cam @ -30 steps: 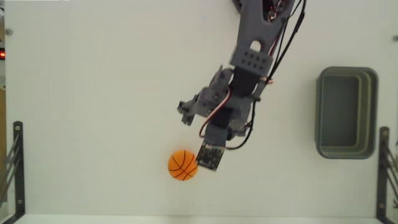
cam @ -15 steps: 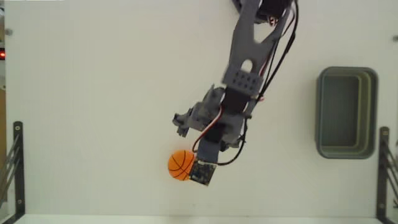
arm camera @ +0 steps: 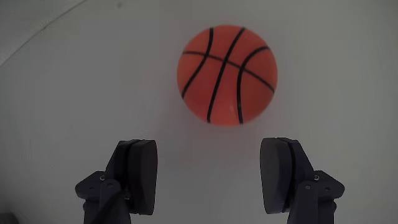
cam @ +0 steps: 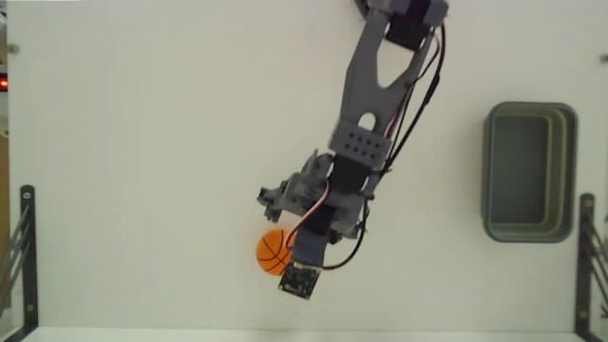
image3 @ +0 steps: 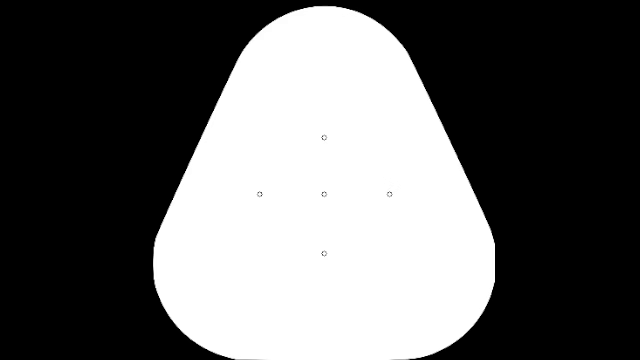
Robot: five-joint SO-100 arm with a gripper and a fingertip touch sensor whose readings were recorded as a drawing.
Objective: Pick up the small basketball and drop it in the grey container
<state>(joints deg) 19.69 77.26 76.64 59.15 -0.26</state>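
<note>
Wrist view: gripper (arm camera: pixel 211 177) spread wide, holding nothing; small basketball (arm camera: pixel 227 74) lies on the white table (arm camera: pixel 74 93) just ahead of its fingertips, untouched.

In the fixed view you lose the right side of the small orange basketball with black seams (cam: pixel 273 251) behind the grey arm, but one of the gripper's fingertips sticks out to the left of the arm. In the wrist view the bottom edge cuts off both dark fingers (arm camera: pixel 138 174).
</note>
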